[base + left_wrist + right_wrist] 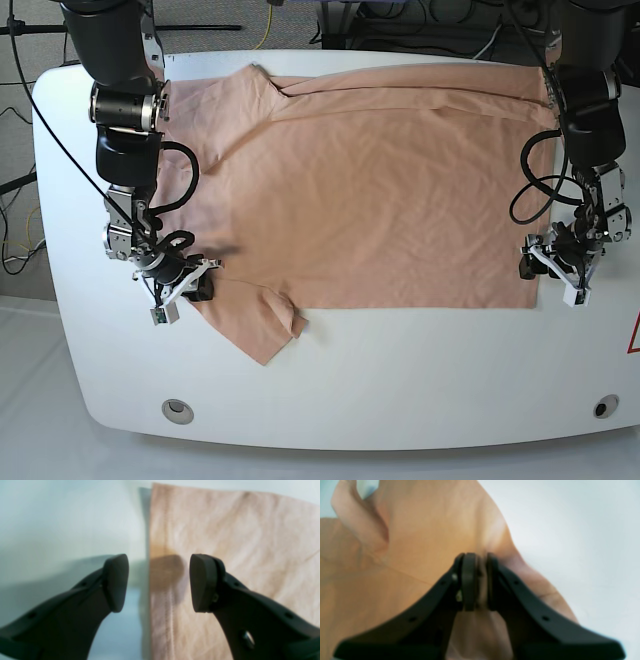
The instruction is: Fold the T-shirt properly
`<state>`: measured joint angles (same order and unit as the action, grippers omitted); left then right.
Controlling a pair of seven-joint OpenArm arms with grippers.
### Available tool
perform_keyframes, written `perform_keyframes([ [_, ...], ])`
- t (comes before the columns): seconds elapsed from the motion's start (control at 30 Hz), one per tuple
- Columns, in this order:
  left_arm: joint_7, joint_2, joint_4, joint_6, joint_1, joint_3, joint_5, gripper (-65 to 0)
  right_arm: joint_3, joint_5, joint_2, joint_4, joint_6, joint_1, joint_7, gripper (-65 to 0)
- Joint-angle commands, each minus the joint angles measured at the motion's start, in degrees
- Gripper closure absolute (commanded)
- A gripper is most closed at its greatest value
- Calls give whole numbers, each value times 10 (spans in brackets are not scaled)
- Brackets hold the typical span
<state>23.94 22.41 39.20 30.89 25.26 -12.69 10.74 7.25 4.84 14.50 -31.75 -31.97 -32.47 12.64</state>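
The white table (330, 390) is covered across most of its far half by the peach T-shirt (380, 190), spread flat with its far side folded in over the body. The near sleeve (255, 325) sticks out toward the table's front edge, and the hem lies at the table's side where the left arm works. The fold of the far side with its sleeve is judged complete; the near side and later folds are left.

In the base view both pincers are too small for their opening to be read. In the right wrist view the right gripper (478, 580) is seen closed tight on a pinch of the shirt, with cloth bunched above it. In the left wrist view the left gripper (159, 582) is seen spread wide and empty, straddling the stitched hem (170, 610).
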Motion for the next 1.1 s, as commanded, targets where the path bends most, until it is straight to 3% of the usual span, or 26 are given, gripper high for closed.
perform_keyframes([
  [0.0, -2, 13, 13, 3, 8, -4, 8, -357, 1, -5, 6, 0, -6, -14, 11, -127],
  [0.87, -6, 12, 13, 6, 5, 1, 8, -359, 2, -5, 5, 1, -8, -17, 11, -153],
  [1.0, -5, 11, 13, 6, 4, 1, 8, -359, 3, -4, 5, 1, -8, -17, 12, -170],
  [1.07, -7, 13, 15, 5, 4, -1, 6, -360, 3, -3, 4, -1, -9, -13, 11, -217],
])
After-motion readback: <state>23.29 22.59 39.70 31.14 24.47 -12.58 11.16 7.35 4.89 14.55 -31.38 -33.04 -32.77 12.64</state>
